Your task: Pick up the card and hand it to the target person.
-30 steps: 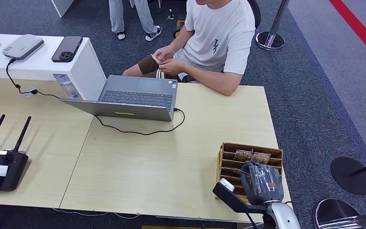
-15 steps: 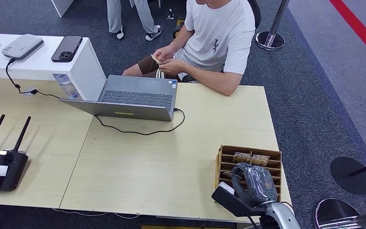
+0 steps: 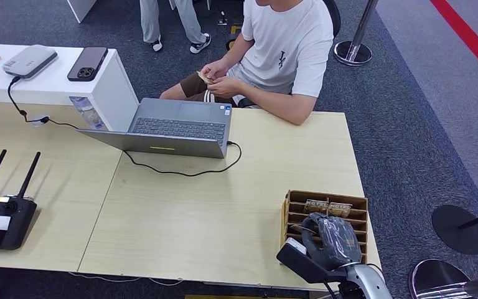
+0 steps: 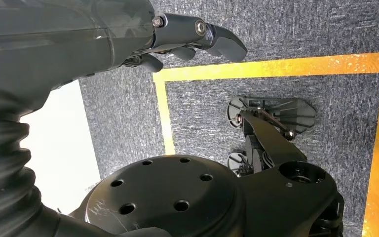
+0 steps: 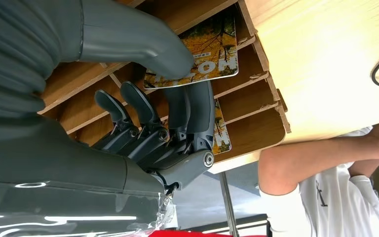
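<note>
Card (image 5: pixel 212 54) with yellow foliage print, standing in wooden slotted rack (image 3: pixel 299 205), second card (image 5: pixel 221 129) one slot over

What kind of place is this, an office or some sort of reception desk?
Probably an office-like front desk or demo area: a person sits behind a wooden table with an open laptop, a wooden card rack, and stanchion posts on grey carpet.

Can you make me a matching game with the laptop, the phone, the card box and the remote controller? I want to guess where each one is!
Things:
1. laptop
2. phone
3. card box
4. remote controller

Places:
A. under the right hand
B. on the white counter
C. in front of the seated person
D. table's left edge

Pairs: 1-C, 2-B, 3-A, 4-D
</note>
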